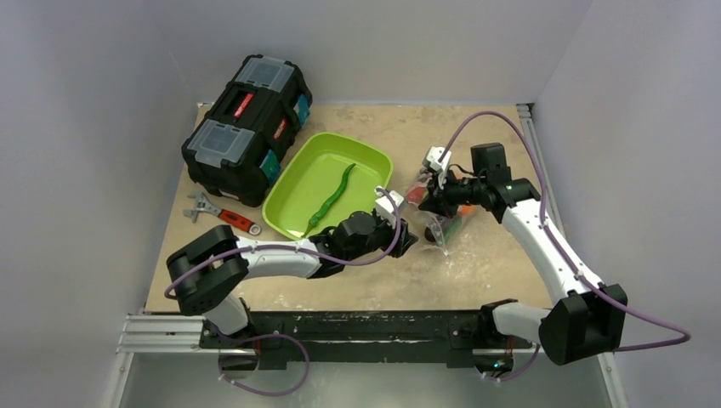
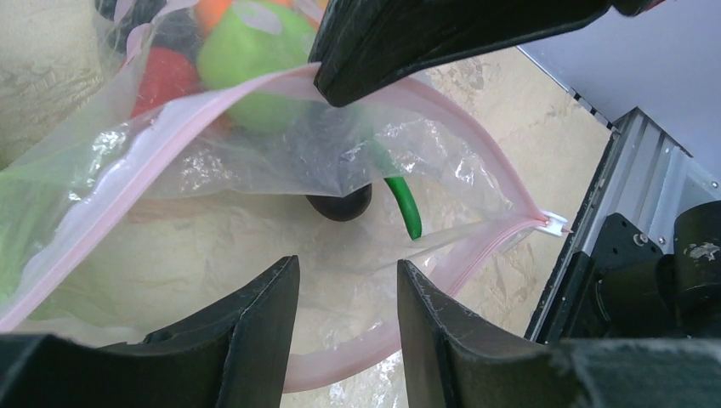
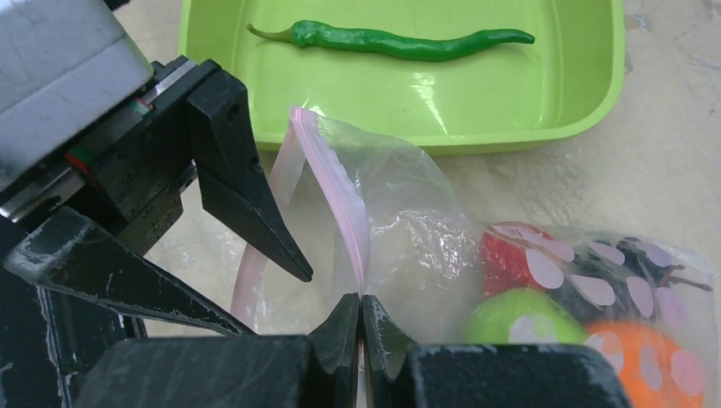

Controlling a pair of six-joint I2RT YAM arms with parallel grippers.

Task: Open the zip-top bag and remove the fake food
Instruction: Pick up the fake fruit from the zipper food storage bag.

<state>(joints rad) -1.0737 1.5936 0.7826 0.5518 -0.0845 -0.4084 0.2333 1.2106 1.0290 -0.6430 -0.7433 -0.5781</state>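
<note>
Pinching only the narrow pink strip, your right gripper [image 3: 361, 327] is closed on one lip of the zip-top bag [image 3: 408, 221]. This hold can slip, because the film is smooth. If it slips, the mouth falls flat and nothing comes out.

Your left gripper [image 2: 347, 331] stands at the mouth with its jaws partly apart. The other lip shows in the gap, and I cannot tell whether they touch it. If they close on both lips, or on loose film, you pull the bag and not the food.

The bag lies on the table [image 1: 476, 272], just beside the lime-green tray [image 3: 544, 127]. Inside it you have the lime-green ball [image 3: 510, 314], a red piece [image 3: 506, 259], the orange fruit [image 3: 638, 361] and a dark eggplant [image 2: 340, 206]. One long green pod [image 3: 400, 40] is in the tray.

The two grippers are very near each other at the mouth, so they can collide. The toolbox [image 1: 246, 127] and the wrench [image 1: 223, 216] are well apart from the bag.
</note>
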